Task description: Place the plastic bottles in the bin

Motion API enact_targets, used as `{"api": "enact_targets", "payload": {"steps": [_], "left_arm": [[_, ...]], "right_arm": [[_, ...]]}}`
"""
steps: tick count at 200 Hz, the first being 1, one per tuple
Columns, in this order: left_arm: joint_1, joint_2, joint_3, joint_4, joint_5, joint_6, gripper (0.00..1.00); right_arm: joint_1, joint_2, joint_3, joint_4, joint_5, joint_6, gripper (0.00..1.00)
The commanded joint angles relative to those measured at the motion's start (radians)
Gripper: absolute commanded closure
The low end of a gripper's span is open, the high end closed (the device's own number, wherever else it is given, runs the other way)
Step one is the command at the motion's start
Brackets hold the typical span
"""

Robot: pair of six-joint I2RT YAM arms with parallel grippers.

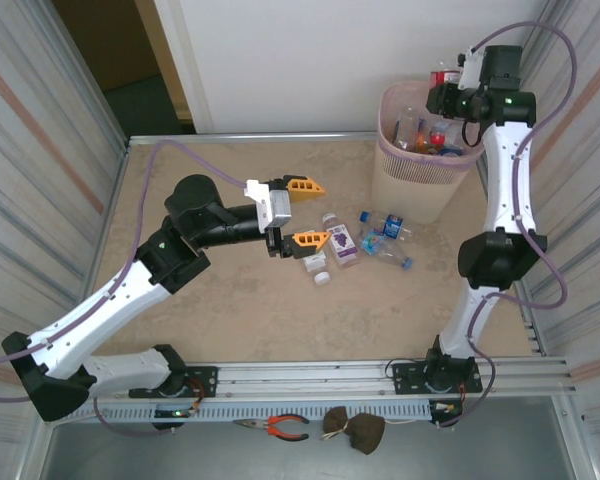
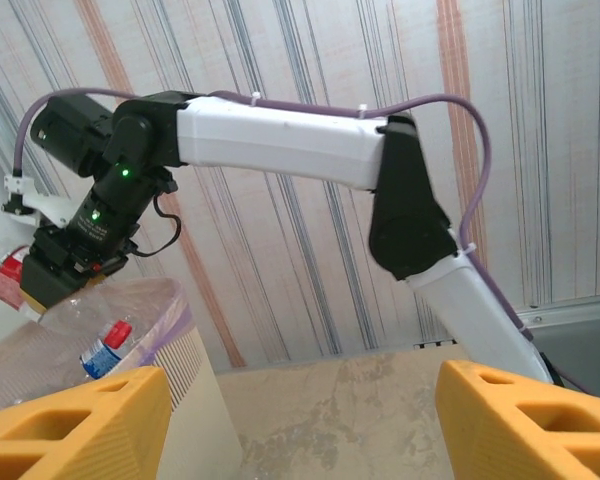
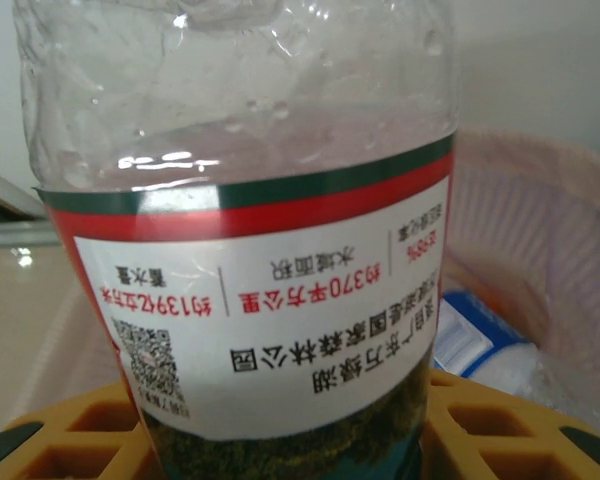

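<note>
The right gripper (image 1: 448, 86) pinches a red-labelled bottle (image 3: 280, 300) over the bin (image 1: 405, 175), while the left gripper (image 1: 307, 212), fingers spread, hangs high above the table.

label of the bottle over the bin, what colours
Bottle label: white, with red and green bands on top; right wrist view shows it best.
</note>
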Motion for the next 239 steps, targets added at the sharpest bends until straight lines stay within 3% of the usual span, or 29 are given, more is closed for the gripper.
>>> {"api": "enact_targets", "payload": {"steps": [1, 132, 239], "left_arm": [[-0.006, -0.007, -0.009, -0.01, -0.012, 0.019, 0.29], [-0.006, -0.024, -0.02, -0.032, -0.03, 0.019, 0.29], [-0.006, -0.016, -0.024, -0.029, -0.053, -0.008, 0.29]], "right_arm": [[-0.001, 0.059, 0.084, -0.208, 0.037, -0.037, 0.53], [-0.002, 0.287, 0.072, -0.386, 0.156, -0.085, 0.48], [0.006, 0.171, 0.138, -0.369, 0.15, -0.05, 0.15]]}}
